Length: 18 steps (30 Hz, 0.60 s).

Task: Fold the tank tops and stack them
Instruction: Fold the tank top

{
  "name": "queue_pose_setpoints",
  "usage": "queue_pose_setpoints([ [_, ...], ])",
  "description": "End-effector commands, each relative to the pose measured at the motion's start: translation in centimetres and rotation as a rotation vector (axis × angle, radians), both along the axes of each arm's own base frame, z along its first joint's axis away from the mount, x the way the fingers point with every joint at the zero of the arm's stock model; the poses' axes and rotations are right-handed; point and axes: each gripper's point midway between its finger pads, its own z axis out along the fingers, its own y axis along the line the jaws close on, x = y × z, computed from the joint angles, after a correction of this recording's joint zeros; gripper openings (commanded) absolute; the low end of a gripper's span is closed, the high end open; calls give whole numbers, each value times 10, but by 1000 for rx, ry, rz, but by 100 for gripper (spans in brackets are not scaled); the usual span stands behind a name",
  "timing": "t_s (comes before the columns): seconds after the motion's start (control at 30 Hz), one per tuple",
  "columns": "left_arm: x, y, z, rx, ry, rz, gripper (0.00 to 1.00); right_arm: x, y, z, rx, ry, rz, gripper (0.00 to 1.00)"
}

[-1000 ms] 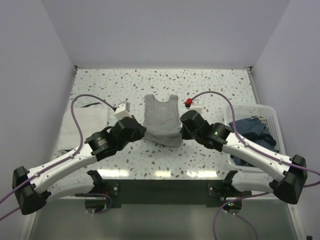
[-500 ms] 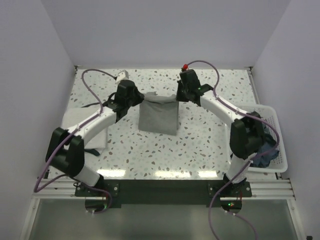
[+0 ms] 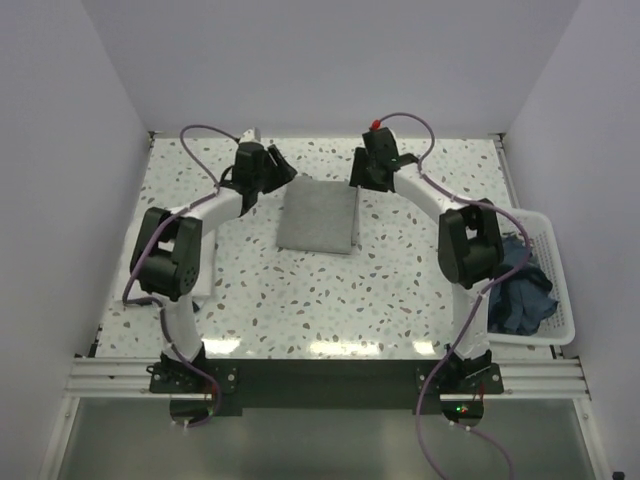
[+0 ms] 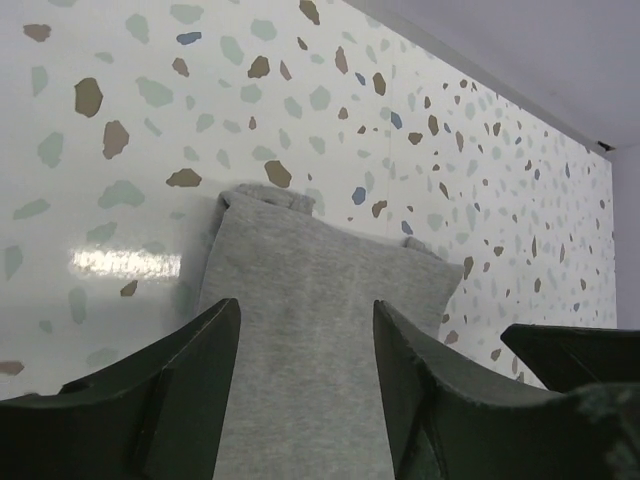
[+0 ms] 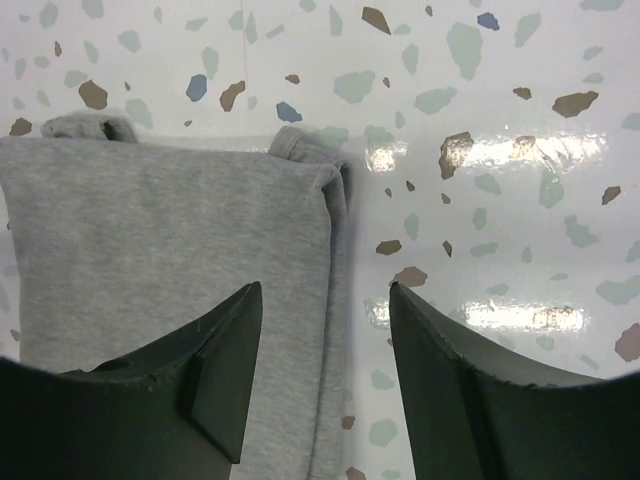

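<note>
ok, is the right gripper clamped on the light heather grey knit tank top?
No, the right gripper is open, fingers spread over the folded grey tank top with nothing pinched between them.

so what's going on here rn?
Two-arm rig on a fold-and-stack job. The grey tank top lies folded into a neat rectangle on the table, on its own, not stacked on anything. The left gripper and right gripper are both open and empty, poised over the top's far corners. Dark blue clothes sit in the white basket on the right.
</note>
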Motion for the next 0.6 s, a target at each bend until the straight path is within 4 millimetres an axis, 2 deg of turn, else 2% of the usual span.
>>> queue_pose_setpoints([
  [0.0, -13, 20, 68, -10, -105, 81, 59, -7, 3, 49, -6, -114, 16, 57],
  [0.03, -19, 27, 69, -12, -92, 126, 58, -12, 6, 50, -19, -118, 31, 56],
  [0.07, -34, 34, 71, -10, -79, 149, 57, -23, 18, 43, -48, -106, 78, 56],
  [0.1, -48, 40, 61, -3, -24, 197, 57, -28, 20, 40, -79, -107, 87, 56],
  [0.13, -58, 42, 60, -8, -14, 208, 57, -37, 33, 37, -100, -109, 119, 56],
  [0.17, -80, 46, 53, -14, 4, 215, 58, -44, 35, 30, -135, -100, 144, 56],
  [0.2, -96, 48, 44, -40, 48, 244, 59, -49, 39, 25, -156, -96, 161, 56],
  [0.23, -118, 51, 19, -39, 101, 246, 60, -56, 47, 21, -169, -92, 188, 55],
  [0.27, -131, 45, 28, -64, 85, 236, 61, -63, 45, 10, -194, -69, 204, 52],
  [0.33, -151, 40, 19, -91, 120, 240, 61, -78, 52, 2, -199, -42, 242, 49],
  [0.37, -168, 39, 9, -87, 146, 233, 61, -89, 50, -5, -205, -24, 253, 47],
  [0.43, -182, 34, 2, -106, 168, 228, 61, -103, 53, -10, -215, -23, 267, 44],
  [0.47, -192, 33, -3, -112, 181, 220, 62, -114, 48, -20, -234, 1, 268, 42],
  [0.53, -202, 33, -10, -121, 194, 210, 64, -126, 45, -22, -248, 11, 269, 37],
  [0.57, -204, 33, -9, -123, 189, 206, 64, -136, 41, -31, -253, 36, 270, 35],
])
